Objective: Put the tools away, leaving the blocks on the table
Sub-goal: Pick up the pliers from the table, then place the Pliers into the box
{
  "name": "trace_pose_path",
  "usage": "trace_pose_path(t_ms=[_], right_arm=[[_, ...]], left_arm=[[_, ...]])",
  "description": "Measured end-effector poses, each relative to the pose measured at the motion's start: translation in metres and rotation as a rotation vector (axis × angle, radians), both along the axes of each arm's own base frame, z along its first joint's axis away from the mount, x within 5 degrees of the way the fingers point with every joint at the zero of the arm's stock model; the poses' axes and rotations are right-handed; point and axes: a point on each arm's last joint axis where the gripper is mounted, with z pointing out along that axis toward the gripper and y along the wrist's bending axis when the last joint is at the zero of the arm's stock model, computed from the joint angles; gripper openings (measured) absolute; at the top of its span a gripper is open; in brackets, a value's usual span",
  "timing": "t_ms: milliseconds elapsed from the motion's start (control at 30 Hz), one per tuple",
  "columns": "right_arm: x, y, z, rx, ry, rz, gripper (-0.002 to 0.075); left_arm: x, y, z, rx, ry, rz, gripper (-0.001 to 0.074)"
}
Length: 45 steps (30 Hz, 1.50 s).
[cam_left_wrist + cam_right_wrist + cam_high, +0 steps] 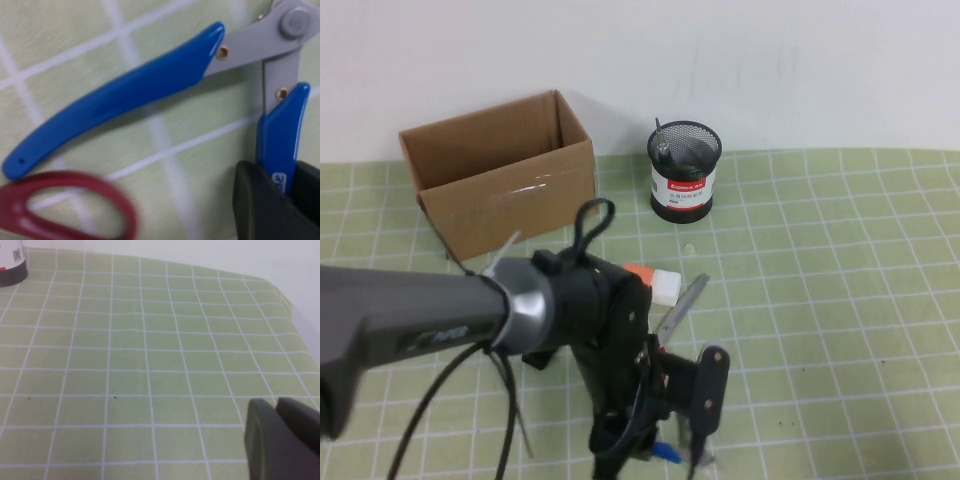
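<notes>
My left gripper (280,180) is shut on one blue handle of the pliers (115,100), which lie on the green mat with their handles spread. The red loop of the scissors (75,200) lies just beside the pliers' other handle. In the high view the left gripper (672,432) reaches down at the near edge, a bit of blue pliers (666,453) shows under it, and the scissors' steel blades (682,303) point away. A white block (664,287) and an orange block sit side by side behind the arm. My right gripper (272,407) is shut and hangs over bare mat.
An open cardboard box (500,185) stands at the back left. A black mesh cup (684,172) stands at the back centre with a thin steel shaft (660,138) sticking up in it. The left arm's body (440,310) hides the near left of the table.
</notes>
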Motion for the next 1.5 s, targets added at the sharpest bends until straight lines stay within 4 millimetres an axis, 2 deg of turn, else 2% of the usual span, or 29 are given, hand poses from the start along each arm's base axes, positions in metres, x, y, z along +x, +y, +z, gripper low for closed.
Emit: trace_pose_path(t_ms=[100, 300, 367, 467, 667, 833, 967, 1167, 1500], right_arm=[[0.0, 0.0, 0.0, 0.0, 0.0, 0.0, -0.0011], [0.0, 0.0, 0.0, 0.0, 0.0, 0.0, -0.0011], [0.0, 0.0, 0.0, 0.0, 0.0, 0.0, -0.0011], [0.0, 0.0, 0.0, 0.0, 0.0, 0.0, -0.0011], [0.0, 0.0, 0.0, 0.0, 0.0, 0.0, -0.0011], [0.0, 0.0, 0.0, 0.0, 0.0, 0.0, -0.0011], [0.0, 0.0, 0.0, 0.0, 0.0, 0.0, -0.0011], [0.0, 0.0, 0.0, 0.0, 0.0, 0.0, -0.0011], [0.0, 0.0, 0.0, 0.0, 0.0, 0.0, -0.0011]], left_arm=[[-0.008, -0.004, 0.025, -0.108, 0.048, 0.141, 0.0073], [-0.001, -0.001, 0.098, -0.414, -0.078, 0.489, 0.0073], [0.01, 0.007, 0.119, -0.548, -0.113, 0.678, 0.0073], [0.038, 0.03, 0.143, -0.751, -0.171, 0.951, 0.0073], [0.094, 0.088, 0.17, -1.118, -0.335, 1.33, 0.0073], [0.126, 0.129, 0.164, -1.267, -0.362, 1.576, 0.0073], [0.153, 0.143, 0.146, -1.262, -0.343, 1.69, 0.0073], [0.177, 0.14, 0.126, -1.228, -0.268, 1.768, 0.0073], [0.193, 0.135, 0.098, -1.227, -0.174, 1.89, 0.0073]])
